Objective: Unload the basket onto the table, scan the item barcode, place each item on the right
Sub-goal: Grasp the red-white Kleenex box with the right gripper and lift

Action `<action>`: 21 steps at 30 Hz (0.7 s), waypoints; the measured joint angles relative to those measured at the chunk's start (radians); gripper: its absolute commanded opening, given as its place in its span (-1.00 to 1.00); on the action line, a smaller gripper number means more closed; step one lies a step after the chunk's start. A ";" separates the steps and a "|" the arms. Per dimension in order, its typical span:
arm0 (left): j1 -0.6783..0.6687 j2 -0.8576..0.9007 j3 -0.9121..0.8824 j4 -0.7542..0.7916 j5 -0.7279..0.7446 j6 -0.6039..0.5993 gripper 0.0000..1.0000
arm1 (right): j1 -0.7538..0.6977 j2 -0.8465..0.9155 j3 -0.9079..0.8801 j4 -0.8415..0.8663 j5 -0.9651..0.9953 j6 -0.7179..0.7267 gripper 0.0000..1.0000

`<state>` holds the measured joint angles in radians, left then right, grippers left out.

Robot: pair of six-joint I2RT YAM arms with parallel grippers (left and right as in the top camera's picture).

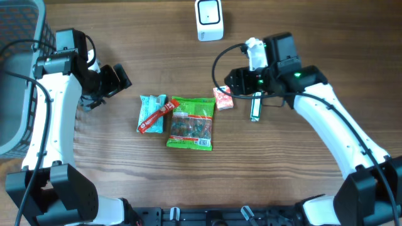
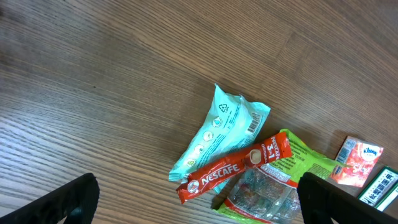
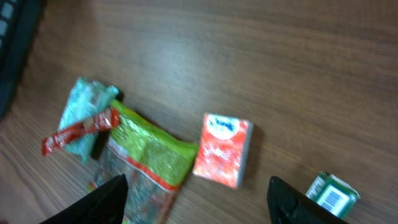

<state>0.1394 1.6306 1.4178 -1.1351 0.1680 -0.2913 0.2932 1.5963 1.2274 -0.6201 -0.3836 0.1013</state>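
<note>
One wooden desk (image 1: 270, 179) carries everything. Open wood runs along its near side and between the item cluster and the far edge. One grey mesh basket (image 1: 19, 37) stands at the left edge, beside the left arm.

There are two arms. The left tool (image 1: 116, 85) hangs over bare wood left of the cluster with its jaws spread wide and nothing in them. The right tool (image 1: 237, 80) hovers at the cluster's right end, also released, with both fingers apart and gripping nothing.

One white scanner (image 1: 209, 19) stands alone at the far edge, well apart from the items.

Five items lie mid-desk:
- One green snack bag (image 1: 190, 123) is in the centre.
- One teal packet (image 1: 151, 113) lies just left of it, its barcode facing up in the left wrist view.
- One red coffee stick (image 1: 157, 116) lies slantwise across the packet, with its tip on the bag.
- One orange tissue pack (image 1: 223, 98) is near the bag's upper right corner.
- One small green box (image 1: 255, 105) lies to the right of that. It is apart from the pack, and the right wrist view shows a barcode on its end.
</note>
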 measured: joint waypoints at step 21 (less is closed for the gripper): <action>0.000 0.000 0.000 0.000 0.000 0.000 1.00 | -0.041 0.301 0.000 0.063 -0.072 -0.141 -0.28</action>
<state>0.1394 1.6306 1.4178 -1.1351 0.1680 -0.2913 0.2523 1.8969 1.2274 -0.5575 -0.4561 -0.0395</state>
